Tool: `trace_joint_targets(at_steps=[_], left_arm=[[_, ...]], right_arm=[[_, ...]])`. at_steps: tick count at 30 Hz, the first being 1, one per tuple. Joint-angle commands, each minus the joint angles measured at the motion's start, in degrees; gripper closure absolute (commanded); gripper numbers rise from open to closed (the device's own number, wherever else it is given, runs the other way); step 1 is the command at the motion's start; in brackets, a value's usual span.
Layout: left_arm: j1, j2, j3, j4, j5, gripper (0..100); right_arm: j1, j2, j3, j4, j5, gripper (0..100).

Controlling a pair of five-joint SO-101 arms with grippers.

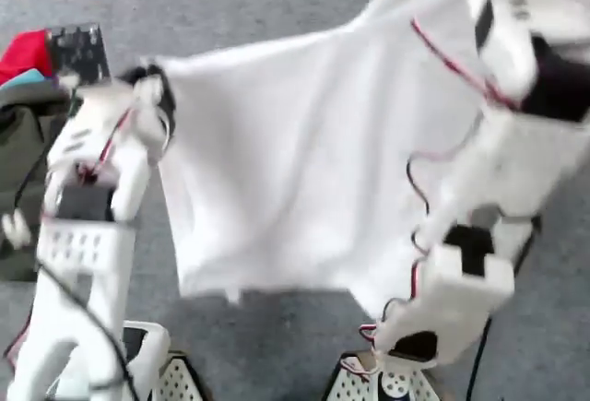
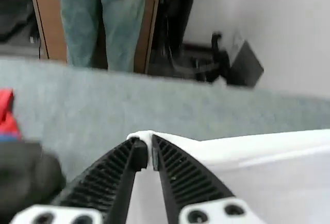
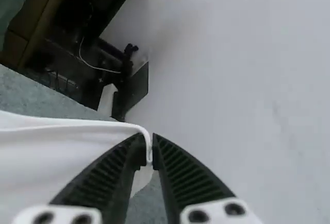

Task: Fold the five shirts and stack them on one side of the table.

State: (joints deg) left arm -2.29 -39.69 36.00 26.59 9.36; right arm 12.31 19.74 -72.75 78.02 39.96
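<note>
White shirt (image 1: 295, 161) hangs spread in the air over the grey tabletop (image 1: 277, 346), stretched between the two arms. Left end effector (image 2: 148, 152): jaws nearly together, clamped on one upper corner of the shirt. Right end effector (image 3: 149, 154): same narrow grip on the opposite upper corner, and held higher in the high view. The lower hem hangs loose. A pile of clothes (image 1: 23, 78), red and dark grey, sits at the tabletop's left edge beside the left arm.
</note>
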Motion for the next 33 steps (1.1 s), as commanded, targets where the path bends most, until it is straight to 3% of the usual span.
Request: trace_joint_targets(at_steps=[1, 7, 17, 20, 25, 30, 33], left_arm=[[-1.98, 15.3, -7.69, -14.95, -0.35, 97], [-2.15, 40.0, -34.68, -8.53, -0.44, 97], [-7.25, 65.32, -78.99, 15.65, -0.09, 97], [-7.78, 69.1, -87.87, 24.18, -0.44, 97], [-6.11, 73.49, -94.64, 37.45, -1.32, 97], [-3.38, 75.43, -95.43, 54.07, -13.19, 97], [-3.12, 75.52, -94.99, 61.8, -16.97, 97]], right_arm=[[-0.35, 9.1, 0.48, -13.54, -3.25, 98.5], [-1.58, 23.43, 0.31, -36.04, -6.68, 98.5], [-4.66, 25.27, -2.24, -37.36, -6.68, 98.5], [-4.31, 25.1, -2.42, -31.3, -6.42, 98.5], [-4.57, 22.9, -8.22, -9.14, -6.33, 98.5], [-4.57, 23.16, -15.87, 9.49, -5.98, 98.5], [-5.01, 23.52, -19.38, 20.66, -1.41, 98.5]])
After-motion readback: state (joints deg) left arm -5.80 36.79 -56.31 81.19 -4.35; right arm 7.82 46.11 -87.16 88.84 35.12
